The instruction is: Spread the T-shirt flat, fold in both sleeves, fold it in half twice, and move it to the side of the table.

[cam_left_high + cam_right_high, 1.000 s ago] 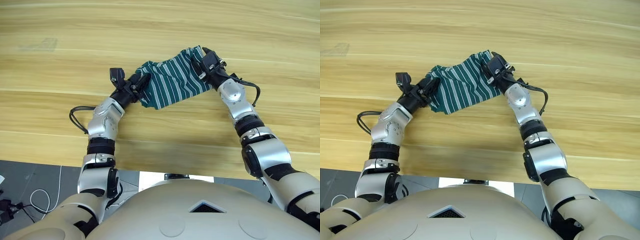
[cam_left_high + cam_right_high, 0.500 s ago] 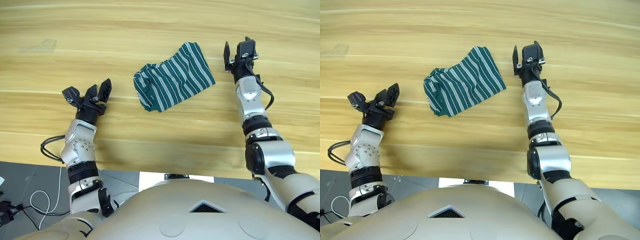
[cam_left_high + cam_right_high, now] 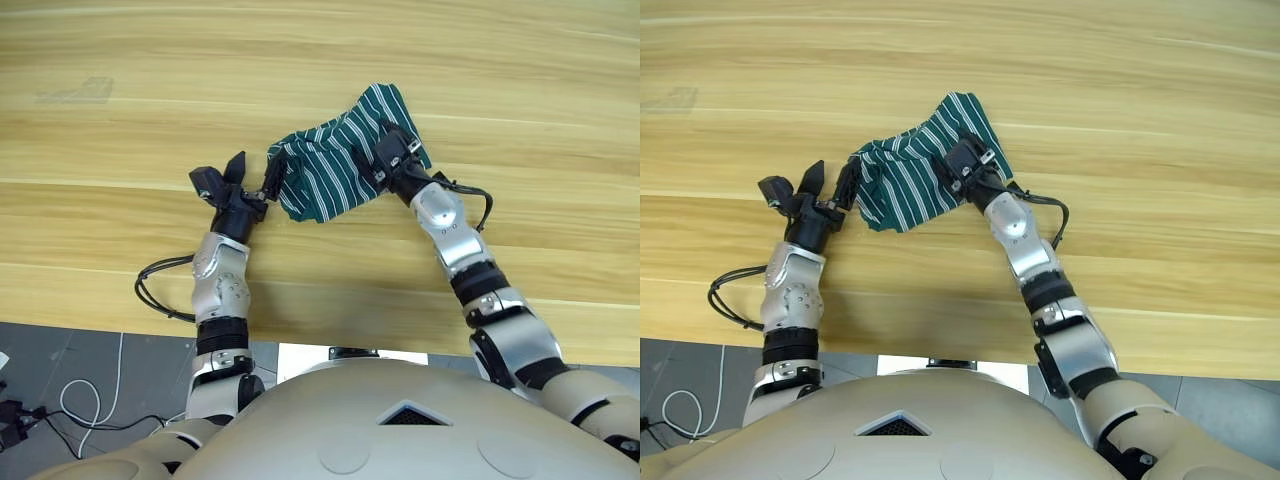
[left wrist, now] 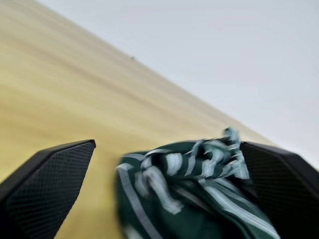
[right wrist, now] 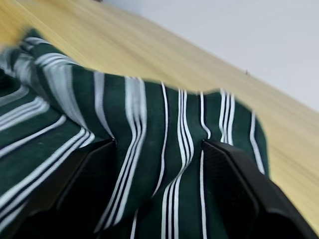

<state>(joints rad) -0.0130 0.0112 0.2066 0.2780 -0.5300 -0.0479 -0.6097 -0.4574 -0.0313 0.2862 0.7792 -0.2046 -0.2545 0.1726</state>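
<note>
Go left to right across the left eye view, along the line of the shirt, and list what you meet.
left pincer, open at the shirt's left edge → green striped T-shirt, bunched on the wooden table → right pincer, resting on the shirt's right part.

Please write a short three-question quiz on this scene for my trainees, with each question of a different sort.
1. True or false: the T-shirt lies spread flat on the table.
2. Multiple choice: the left end effector is A) shut on a sleeve, B) open at the shirt's bunched edge, C) resting on bare wood far from the shirt.
3. Fill in the missing word: the right end effector is over the striped cloth with its fingers ____.

Key: 1 false, it is bunched up; 2 B; 3 open.
</note>
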